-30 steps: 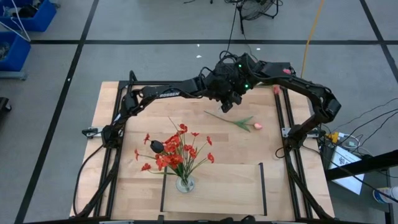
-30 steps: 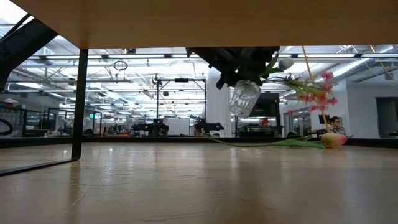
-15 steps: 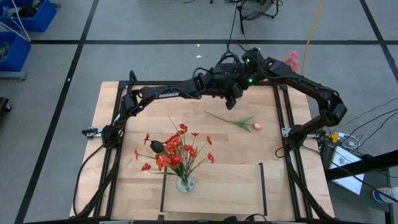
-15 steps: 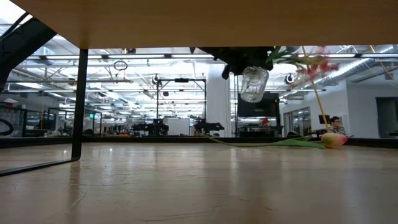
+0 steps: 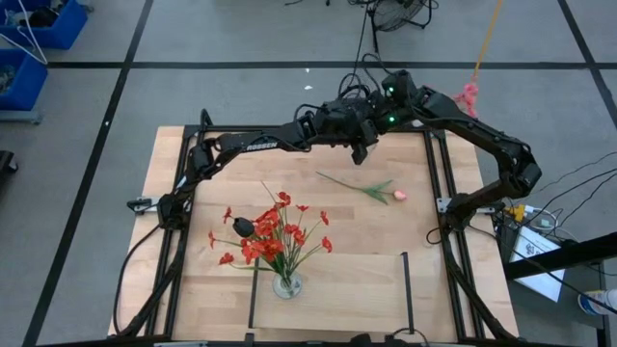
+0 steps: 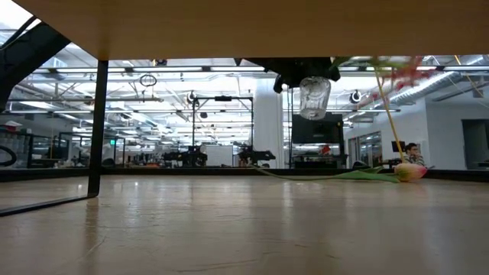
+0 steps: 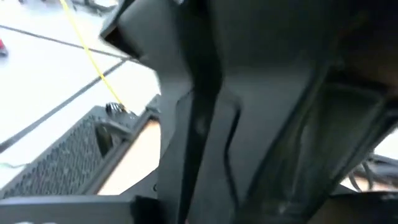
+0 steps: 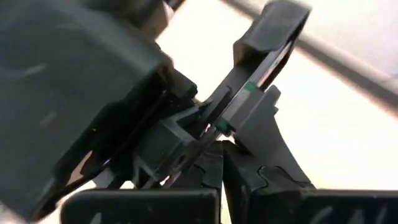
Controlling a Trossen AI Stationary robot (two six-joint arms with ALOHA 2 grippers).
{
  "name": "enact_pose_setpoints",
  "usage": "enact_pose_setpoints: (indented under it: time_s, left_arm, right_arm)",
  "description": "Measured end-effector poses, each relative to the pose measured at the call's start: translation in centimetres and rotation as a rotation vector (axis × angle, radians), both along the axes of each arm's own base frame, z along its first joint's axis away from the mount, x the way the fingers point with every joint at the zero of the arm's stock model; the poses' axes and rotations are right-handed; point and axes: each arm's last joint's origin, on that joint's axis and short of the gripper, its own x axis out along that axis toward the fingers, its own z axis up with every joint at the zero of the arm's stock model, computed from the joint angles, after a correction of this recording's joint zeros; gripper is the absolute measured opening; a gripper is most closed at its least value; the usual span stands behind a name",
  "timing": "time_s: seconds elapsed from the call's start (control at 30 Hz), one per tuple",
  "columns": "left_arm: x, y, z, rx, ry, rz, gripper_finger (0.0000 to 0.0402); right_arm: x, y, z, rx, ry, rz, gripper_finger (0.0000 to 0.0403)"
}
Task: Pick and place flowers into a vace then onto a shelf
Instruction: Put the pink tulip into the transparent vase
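Observation:
My left gripper (image 5: pixel 361 146) and my right gripper (image 5: pixel 379 120) meet high over the table's far edge. In the low view a small clear glass vase (image 6: pixel 315 96) hangs under the dark left gripper (image 6: pixel 300 74). A pink blossom spray (image 5: pixel 468 96) sticks out past the table's far right, blurred (image 6: pixel 399 69). My right gripper (image 8: pixel 217 160) is shut on its thin green stem. A pink-red tulip (image 5: pixel 398 196) lies flat on the table with its stalk (image 5: pixel 349 181) pointing left. The shelf (image 5: pixel 362 299) sits at the near edge. A second glass vase (image 5: pixel 286 284) with red sprays (image 5: pixel 272 236) stands on its left end. My left gripper holds the glass vase by its upper end (image 6: pixel 313 79) from the side; the shelf board in front hides the fingers. The vase hangs below it nearly upright, clear of the table. My right gripper pinches the spray's green stem (image 8: pixel 222 128) between its shut fingers. The spray is clear of the table, its blossoms reaching out toward the far right.
Black rails (image 5: pixel 405 278) stand at the shelf's short ends. A yellow cable (image 5: pixel 485 43) hangs beyond the far edge. Bare tabletop (image 5: pixel 212 173) lies to the left of the tulip. Blue bins (image 5: pixel 29 39) stand on the floor far left.
Both grippers rose and drifted toward the table's far right, staying together. The glass vase went up with them and swung from tilted to nearly upright. The pink spray swung outward past the far right of the table.

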Motion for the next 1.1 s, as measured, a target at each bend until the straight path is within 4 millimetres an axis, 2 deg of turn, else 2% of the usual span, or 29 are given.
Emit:
enact_pose_setpoints:
  time_s: [0.13, 0.3, 0.63, 1.1]
  left_arm:
    - [0.1, 0.1, 0.4, 0.011, -0.049, 0.015, 0.015]
    - [0.3, 0.0, 1.2, 0.025, -0.125, 0.016, 0.015]
    - [0.3, 0.0, 1.4, 0.053, -0.139, 0.032, 0.015]
    - [0.4, 0.1, 1.5, 0.063, -0.156, 0.034, 0.015]
  right_arm:
    - [-0.6, 0.3, 1.4, -0.071, -0.045, -0.044, 0.0]
    - [-1.3, 0.0, 2.2, -0.032, -0.109, -0.054, 0.0]
    - [-1.4, -0.2, 3.0, -0.068, -0.17, -0.06, 0.0]
    - [-1.7, 0.0, 3.5, -0.126, -0.164, -0.095, 0.0009]
